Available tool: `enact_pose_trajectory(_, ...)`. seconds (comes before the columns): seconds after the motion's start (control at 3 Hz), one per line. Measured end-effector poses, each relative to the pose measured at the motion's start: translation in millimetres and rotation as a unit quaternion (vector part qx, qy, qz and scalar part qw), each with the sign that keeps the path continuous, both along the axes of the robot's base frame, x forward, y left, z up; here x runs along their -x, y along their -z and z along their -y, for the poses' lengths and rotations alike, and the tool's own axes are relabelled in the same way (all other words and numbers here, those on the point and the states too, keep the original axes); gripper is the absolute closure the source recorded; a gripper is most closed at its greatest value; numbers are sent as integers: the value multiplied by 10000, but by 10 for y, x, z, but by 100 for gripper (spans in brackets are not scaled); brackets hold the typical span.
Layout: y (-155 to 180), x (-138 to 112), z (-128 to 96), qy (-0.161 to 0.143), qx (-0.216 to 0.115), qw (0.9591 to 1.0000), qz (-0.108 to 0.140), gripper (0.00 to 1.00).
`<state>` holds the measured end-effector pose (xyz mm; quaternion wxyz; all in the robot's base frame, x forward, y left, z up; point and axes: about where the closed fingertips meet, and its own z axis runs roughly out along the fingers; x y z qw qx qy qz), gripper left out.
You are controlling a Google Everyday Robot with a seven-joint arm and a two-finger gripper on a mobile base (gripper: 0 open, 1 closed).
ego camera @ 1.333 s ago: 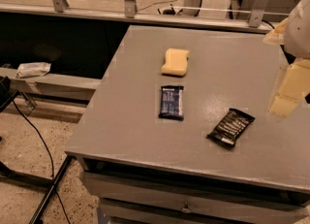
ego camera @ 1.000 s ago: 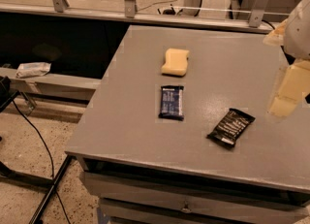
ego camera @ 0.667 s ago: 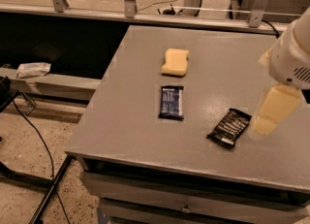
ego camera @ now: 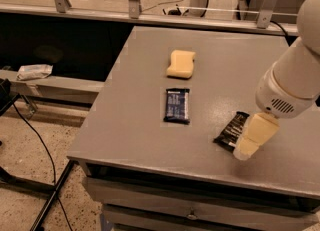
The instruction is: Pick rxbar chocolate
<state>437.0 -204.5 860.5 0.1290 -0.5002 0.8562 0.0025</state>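
Grey tabletop (ego camera: 145, 125) is carrying three loose items. The yellow sponge (ego camera: 180, 64) is sitting farthest back, and the dark blue wrapper (ego camera: 177, 105) is lying just in front of it near the middle. The rxbar chocolate (ego camera: 230, 129) is lying tilted to the right of the blue wrapper, well apart from it and closest of the three to the front edge. Below the tabletop a drawer front (ego camera: 189, 210) is sitting closed, hiding whatever is inside.

Bare surface is stretching along the left side of the table and across the back right corner, and a strip is lying clear between the bar and the front edge. A black cable (ego camera: 35, 135) is trailing over the speckled floor at the left.

The white arm (ego camera: 295, 80) is reaching in from the upper right and slanting down and to the left. Its cream gripper (ego camera: 248, 142) is hanging over the bar's right end and covering it. Whether the gripper is open or closed cannot be told, nor whether it is touching the wrapper.
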Motion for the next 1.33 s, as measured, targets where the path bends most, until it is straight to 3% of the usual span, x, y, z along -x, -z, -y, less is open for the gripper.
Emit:
enact_pose_trajectory(0.67,403,-65,-48,187,-370,9984,-394,0)
enact_pose_trajectory(1.0,499,-71,-73,267,-449,9973,-524,12)
enact_pose_trajectory(1.33,508,-76,-120,296,-491,9966,-598,36)
